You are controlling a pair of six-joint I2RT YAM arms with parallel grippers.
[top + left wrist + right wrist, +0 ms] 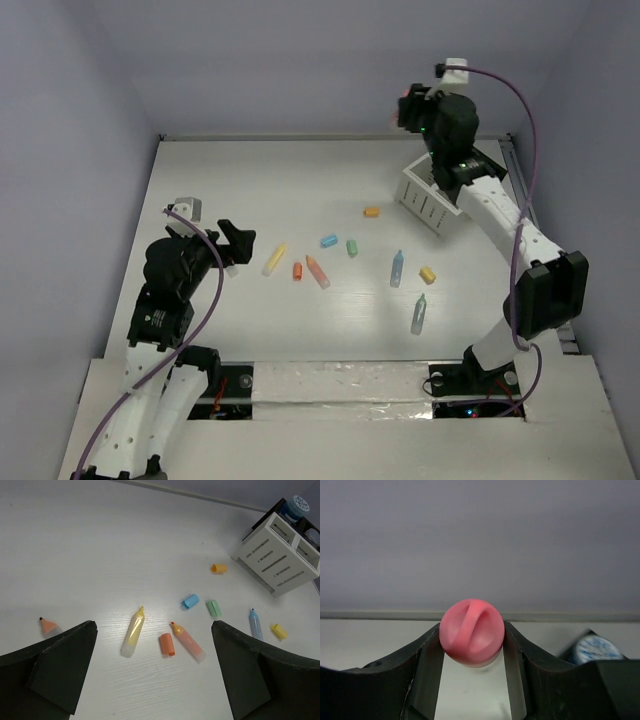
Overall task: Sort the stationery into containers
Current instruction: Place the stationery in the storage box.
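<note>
Bench: the far-left and far-centre stretch is bare and open to approach.

Mid-bench scatter:
- Yellow stick, orange cap and orange stick lie close together, with only narrow gaps.
- Blue cap lies just beside green cap.
- Pale-blue stick and yellow cap have more room around them.

White slatted box stands at far right. The right arm reaches over it and bars the way from above. The right pincer is filled by a pink cap.

Walls close three sides.
</note>
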